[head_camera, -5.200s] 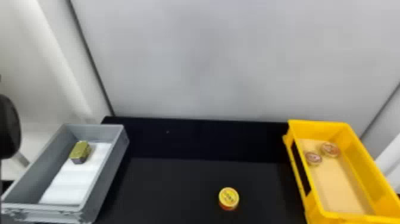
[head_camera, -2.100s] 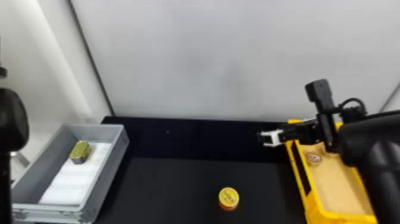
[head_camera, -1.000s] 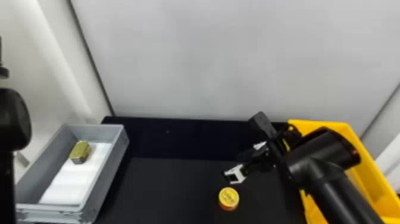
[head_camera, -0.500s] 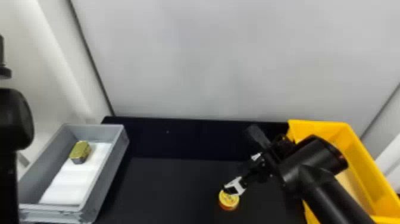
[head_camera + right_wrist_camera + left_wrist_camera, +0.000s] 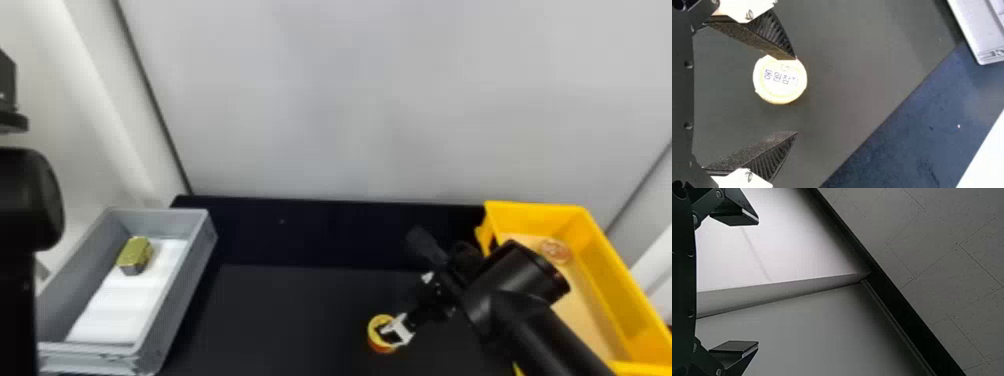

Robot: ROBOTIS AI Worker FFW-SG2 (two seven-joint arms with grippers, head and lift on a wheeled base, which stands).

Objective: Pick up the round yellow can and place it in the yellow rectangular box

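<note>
Yellow-lidded and squat, the round yellow can (image 5: 780, 83) stands upright on the near part of the black table (image 5: 280, 320), between the 2 boxes. It looks like a sealed metal tin: stiff, hardly fragile, likely a bit heavy for its size, and smooth enough to slip if caught only by the lid. Best to take it low on its side wall, straight across the middle.

Right over it, the right gripper (image 5: 797, 96) points downward, its 2 ridged fingers spread wide. The tip of 1 finger overlaps the lid's edge in the right wrist view, touching or not I cannot tell; the other is well apart. It wants centring before it goes lower, or that finger could land on the lid.

The right arm (image 5: 540, 325) slants in from the near right corner, its wrist turned inward, partly in front of the yellow rectangular box (image 5: 610, 270), where 2 round tins sit. At the far left, the left arm (image 5: 25, 200) is upright and idle, its left gripper (image 5: 758, 283) open-fingered and empty. The grey box (image 5: 200, 245) holds a gold-topped tin (image 5: 135, 254); behind everything rises a pale wall (image 5: 375, 100).
</note>
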